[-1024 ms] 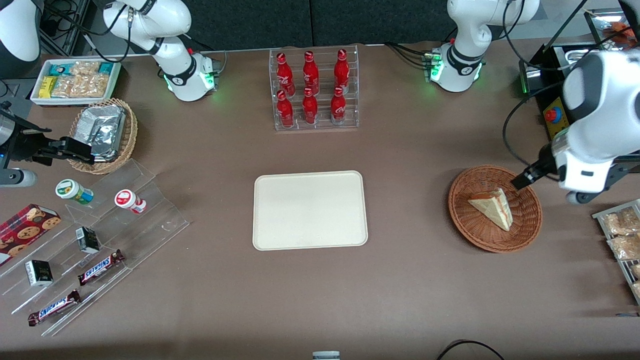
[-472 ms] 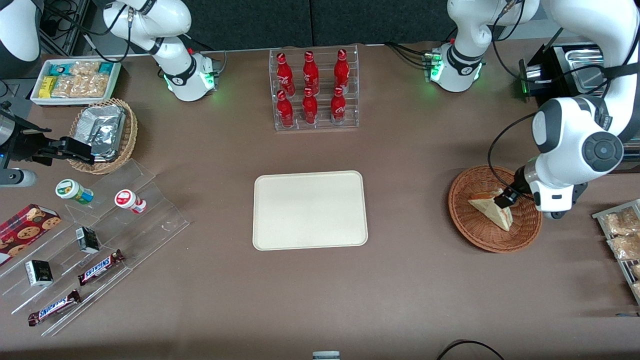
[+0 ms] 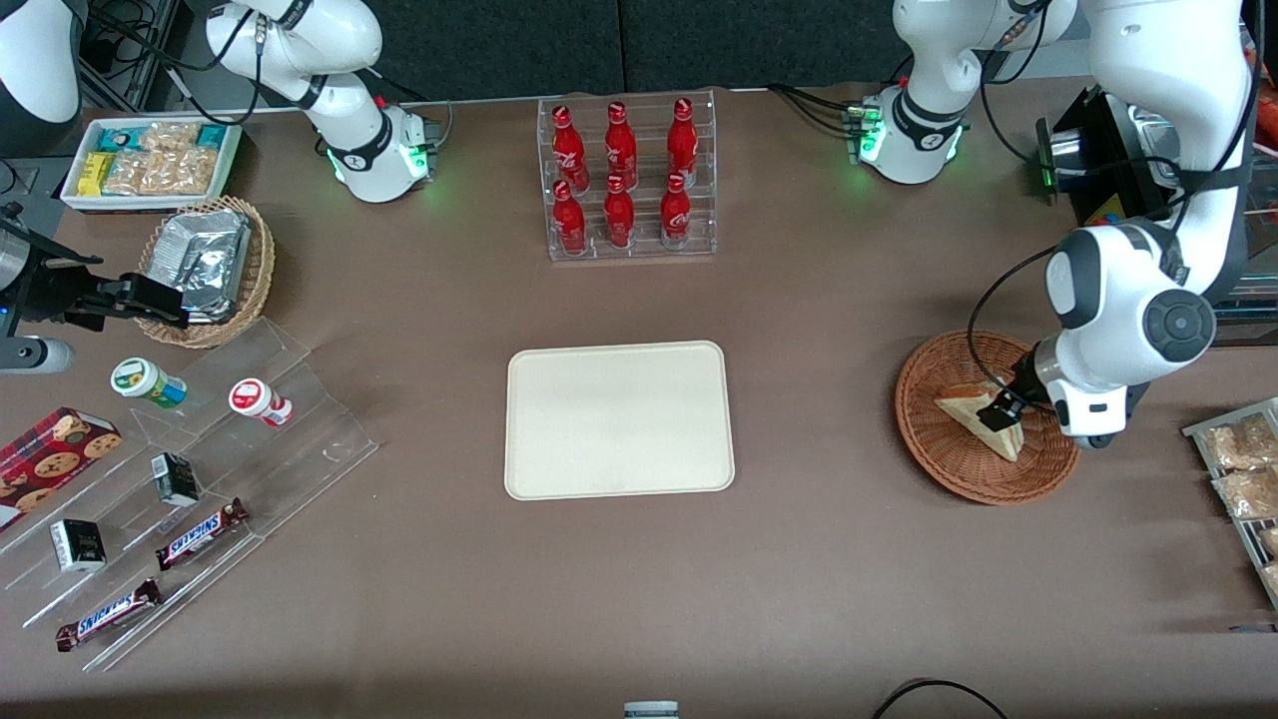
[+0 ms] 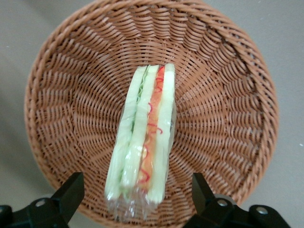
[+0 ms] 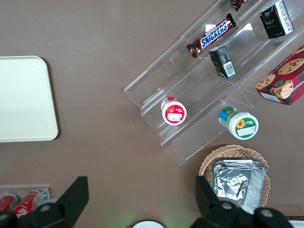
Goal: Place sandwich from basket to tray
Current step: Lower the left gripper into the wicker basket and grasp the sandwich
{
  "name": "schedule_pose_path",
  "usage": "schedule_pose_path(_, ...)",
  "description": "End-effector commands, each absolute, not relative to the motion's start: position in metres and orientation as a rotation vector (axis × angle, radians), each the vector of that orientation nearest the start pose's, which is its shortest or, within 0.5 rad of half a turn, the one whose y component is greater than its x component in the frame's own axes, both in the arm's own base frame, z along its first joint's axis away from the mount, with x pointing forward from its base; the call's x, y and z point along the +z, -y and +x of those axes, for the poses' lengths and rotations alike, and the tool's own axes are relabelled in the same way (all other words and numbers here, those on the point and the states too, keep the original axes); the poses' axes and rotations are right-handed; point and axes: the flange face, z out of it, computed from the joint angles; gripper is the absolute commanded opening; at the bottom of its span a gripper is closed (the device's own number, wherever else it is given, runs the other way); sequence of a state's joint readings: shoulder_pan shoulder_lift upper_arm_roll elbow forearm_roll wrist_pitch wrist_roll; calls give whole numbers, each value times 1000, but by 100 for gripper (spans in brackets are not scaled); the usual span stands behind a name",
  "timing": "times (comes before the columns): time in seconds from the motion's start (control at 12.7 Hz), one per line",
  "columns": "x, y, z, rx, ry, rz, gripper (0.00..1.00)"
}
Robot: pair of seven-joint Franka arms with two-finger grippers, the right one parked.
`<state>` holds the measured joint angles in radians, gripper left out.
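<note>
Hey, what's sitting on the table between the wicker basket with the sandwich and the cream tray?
Nothing: in the front view, only bare brown table separates the basket from the tray. The gripper hangs open over the sandwich.

The sandwich [image 3: 983, 419] [image 4: 141, 142] — a triangular wedge of pale bread in clear wrap — is seen lying in the basket [image 3: 949, 459] [image 4: 61, 109], a wide, shallow round bowl of reddish-brown wicker. Red-orange and green filling is shown along its cut edge. The gripper [image 3: 1003, 407] [image 4: 137, 202] is held open just above it, one finger at either side. The tray [image 3: 619, 419] — flat, cream-white, rounded at the corners — is set well apart, toward the parked arm's end.
</note>
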<state>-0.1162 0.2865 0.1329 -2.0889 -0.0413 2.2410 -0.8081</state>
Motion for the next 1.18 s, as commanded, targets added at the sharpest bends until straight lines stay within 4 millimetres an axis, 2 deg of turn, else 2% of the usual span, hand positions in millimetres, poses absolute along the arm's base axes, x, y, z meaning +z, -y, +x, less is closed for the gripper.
schedule_pose_path(0.0,247,-7,567,192,1288,-2791,100)
schedule_pose_path(0.24,217,-10,557,122,1298,-2802,100)
schedule_pose_path(0.31,214,-11,557,126,1301,-2799,95)
schedule_pose_path(0.39,214,-11,559,124,1301,-2799,61)
schedule_pose_path(0.47,214,-11,559,124,1301,-2799,39)
schedule_pose_path(0.55,218,-11,561,116,1303,-2802,23)
schedule_pose_path(0.63,222,-11,562,112,1305,-2803,12)
schedule_pose_path(0.79,239,-11,569,95,1306,-2813,4)
schedule_pose_path(0.87,253,-8,574,107,1291,-2821,4)
schedule_pose_path(0.94,269,-7,579,129,1281,-2823,4)
schedule_pose_path(1.1,314,7,596,201,1235,-2826,7)
